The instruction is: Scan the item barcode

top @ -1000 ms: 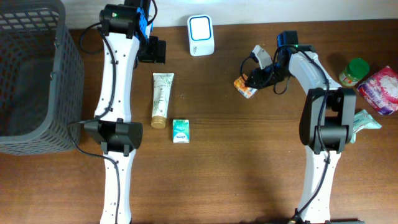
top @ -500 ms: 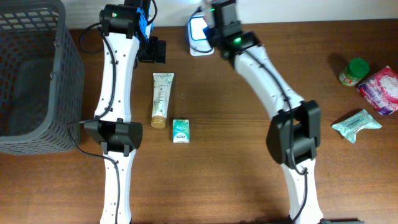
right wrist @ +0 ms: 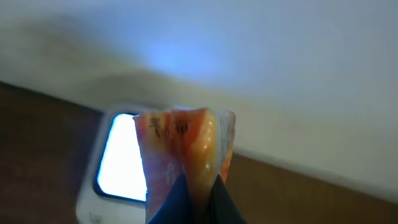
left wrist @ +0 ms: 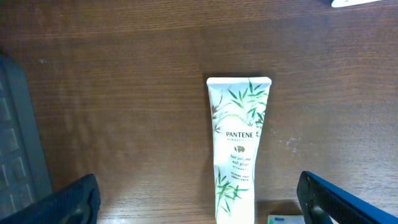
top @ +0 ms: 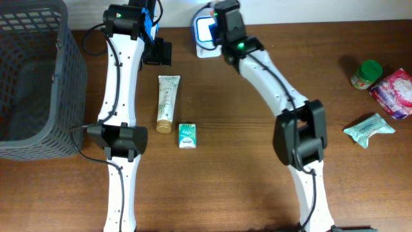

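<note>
Misread risk: orange sachet (right wrist: 186, 149) pinched in the clenched right gripper (right wrist: 196, 198), sticking up just past the tips.
Crumpled foil, barcode face unseen, barcode scanner (right wrist: 118, 163) window beyond-left of tips: could give 0 reads, and a thin pinch may slip. Left gripper (left wrist: 198, 202) spread wide, empty.

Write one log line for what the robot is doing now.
right gripper: shut on orange packet, held at scanner | left gripper: open, above Pantene tube | step: presenting barcode
</note>
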